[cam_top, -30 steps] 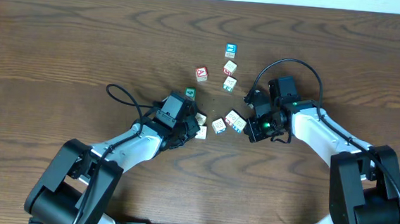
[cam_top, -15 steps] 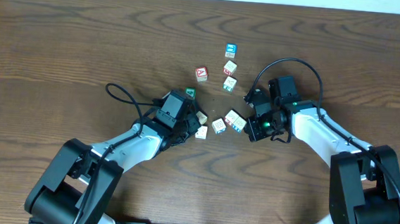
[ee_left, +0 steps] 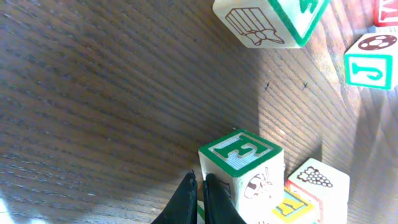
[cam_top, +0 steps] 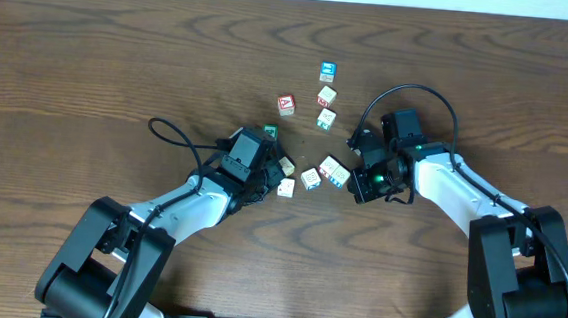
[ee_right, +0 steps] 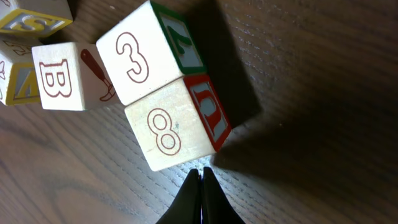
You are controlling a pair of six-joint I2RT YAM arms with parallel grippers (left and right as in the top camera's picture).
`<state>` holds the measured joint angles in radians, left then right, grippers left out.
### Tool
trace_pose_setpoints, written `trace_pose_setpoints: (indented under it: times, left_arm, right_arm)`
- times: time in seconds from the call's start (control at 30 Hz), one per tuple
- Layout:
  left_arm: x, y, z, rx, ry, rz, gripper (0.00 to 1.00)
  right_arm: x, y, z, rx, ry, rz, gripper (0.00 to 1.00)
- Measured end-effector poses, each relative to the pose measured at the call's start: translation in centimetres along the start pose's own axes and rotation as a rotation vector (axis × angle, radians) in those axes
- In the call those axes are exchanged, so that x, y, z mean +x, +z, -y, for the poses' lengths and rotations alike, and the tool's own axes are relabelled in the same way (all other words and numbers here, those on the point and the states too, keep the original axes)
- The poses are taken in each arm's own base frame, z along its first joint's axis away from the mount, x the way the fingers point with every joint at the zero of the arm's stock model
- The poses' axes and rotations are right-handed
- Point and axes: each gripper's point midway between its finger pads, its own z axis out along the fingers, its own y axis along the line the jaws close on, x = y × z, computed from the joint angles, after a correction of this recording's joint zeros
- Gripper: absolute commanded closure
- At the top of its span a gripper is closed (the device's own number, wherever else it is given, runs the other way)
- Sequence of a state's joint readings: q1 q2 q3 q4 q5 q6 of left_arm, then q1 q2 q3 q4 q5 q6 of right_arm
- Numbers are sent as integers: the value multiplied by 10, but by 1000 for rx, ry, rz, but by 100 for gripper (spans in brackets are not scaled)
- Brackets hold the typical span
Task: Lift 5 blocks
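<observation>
About ten blocks, overhead: small pale wooden blocks (cam_top: pixel 311 178) lie loose on the brown desk (cam_top: pixel 91 55), clustered between my left arm (cam_top: pixel 191 198) and my right arm (cam_top: pixel 443 185). None is lifted.
Left wrist, fingers: my left fingers (ee_left: pixel 185 199) are pressed together and hold nothing. Their tips sit low, just beside the E block (ee_left: pixel 242 162).
Left wrist, neighbours: a grapes block (ee_left: pixel 317 186) sits just beside the E block, and a J block (ee_left: pixel 370 68) lies well apart.
Right wrist, fingers: my right fingers (ee_right: pixel 189 202) are also together and empty, with their tips just below the 8 block (ee_right: pixel 168 130).
Right wrist, neighbours: the 8 block touches the 3 block (ee_right: pixel 140 59) face to face, and a B block (ee_right: pixel 62 74) lies just beside them.
Handling, my guess: these seem light, rigid and smooth-faced. They should not crush, but they could twist out of a corner pinch.
Where to hold: I would take two opposite flat faces, centred, choosing faces no neighbour covers.
</observation>
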<state>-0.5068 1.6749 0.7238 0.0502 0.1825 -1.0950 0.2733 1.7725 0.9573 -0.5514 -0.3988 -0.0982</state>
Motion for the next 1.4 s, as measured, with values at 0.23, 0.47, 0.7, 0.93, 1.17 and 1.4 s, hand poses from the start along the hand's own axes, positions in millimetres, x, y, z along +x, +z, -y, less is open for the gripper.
trace_pose_setpoints:
  times: [0.23,0.47,0.7,0.93,1.17,1.4]
  left_arm:
    - [8,-1,-18,-77,-8,-32,93]
    - [13,-7,-27,-125,5,-55,93]
    - [13,-8,-28,-132,26,-60,93]
    - [14,-8,-28,-130,53,-64,92]
    - [14,-8,-28,-129,89,-67,93]
    - [13,-7,-28,-126,114,-67,92]
  right_arm:
    - [-1,0,3,16,-2,3,99]
    - [-5,0,5,26,35,21,99]
    - [-14,2,0,26,62,55,98]
    - [-32,1,2,32,67,125,98]
    - [-35,0,8,66,93,141,99]
    - [-35,0,10,75,125,140,99]
